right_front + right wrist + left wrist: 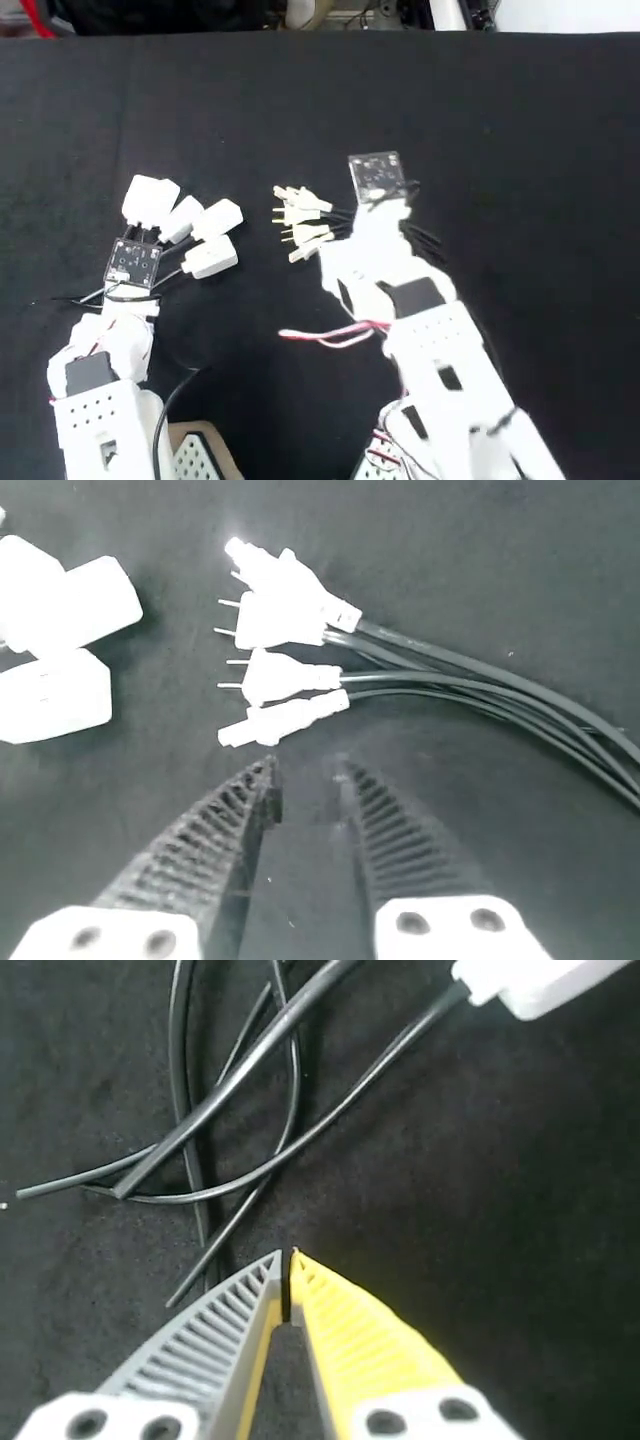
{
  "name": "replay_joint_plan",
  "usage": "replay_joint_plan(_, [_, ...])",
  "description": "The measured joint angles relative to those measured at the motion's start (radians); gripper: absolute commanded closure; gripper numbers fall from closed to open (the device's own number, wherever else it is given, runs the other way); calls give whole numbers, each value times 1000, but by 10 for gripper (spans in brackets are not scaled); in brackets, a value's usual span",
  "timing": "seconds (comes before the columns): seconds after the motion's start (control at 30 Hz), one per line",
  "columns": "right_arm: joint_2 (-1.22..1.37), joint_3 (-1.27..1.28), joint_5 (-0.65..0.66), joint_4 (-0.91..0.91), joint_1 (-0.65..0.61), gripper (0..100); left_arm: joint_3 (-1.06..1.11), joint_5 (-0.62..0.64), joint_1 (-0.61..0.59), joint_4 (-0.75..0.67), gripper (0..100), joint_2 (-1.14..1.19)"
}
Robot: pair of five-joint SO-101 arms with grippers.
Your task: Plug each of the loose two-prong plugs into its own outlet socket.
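**High view:** four white outlet sockets [185,225] fan out just ahead of my left arm [100,345]. Four loose two-prong plugs [300,222] lie bunched beside my right arm [400,280], prongs turned toward the sockets. A strip of bare black table [500,120] separates the two groups, and no plug is seated. **Left wrist view:** the left gripper [290,1265] has its fingers pressed together on nothing. Black cords [235,1090] cross the cloth just beyond the fingertips, and one socket body [540,980] sits farther out, on the yellow finger's side. **Right wrist view:** the right gripper [305,775] has its fingers parted and empty. The nearest plug [282,720] lies just beyond the tips, close but not touching, with the other three ranked behind it. The sockets rest well off to the left finger's side, facing the prongs. **Progress, as I judge it:** none of the four pairings is made, so the whole task remains. The parted right fingers look placed for a first grasp on the nearest plug. Each plug would then need carrying across the gap and lining up with a free socket, probably steadied by the left gripper.
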Motion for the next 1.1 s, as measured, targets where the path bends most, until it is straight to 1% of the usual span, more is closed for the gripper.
replay_joint_plan(0.03, [43,-21,-20,-9,-8,895,0,0,0,3,967,0])
replay_joint_plan(0.1, [126,-83,-103,-14,-20,911,0,0,0,3,967,0])
replay_joint_plan(0.2, [262,-195,-226,-14,-31,887,0,-8,0,3,967,0])
replay_joint_plan(0.27, [356,-264,-272,-9,-43,858,3,-29,0,8,967,0])
replay_joint_plan(0.33, [459,-328,-308,15,-55,842,3,-54,0,26,967,0])
replay_joint_plan(0.47, [643,-457,-396,86,-58,842,3,-68,0,37,967,0])
replay_joint_plan(0.6, [760,-560,-486,176,-58,841,3,-69,0,37,967,0])
replay_joint_plan(0.7, [801,-600,-522,210,-58,842,3,-69,0,37,967,0])
replay_joint_plan(0.93, [833,-620,-532,213,-61,842,3,-69,0,37,967,0])
replay_joint_plan(1.1, [875,-643,-601,198,-61,842,3,-69,0,37,967,0])
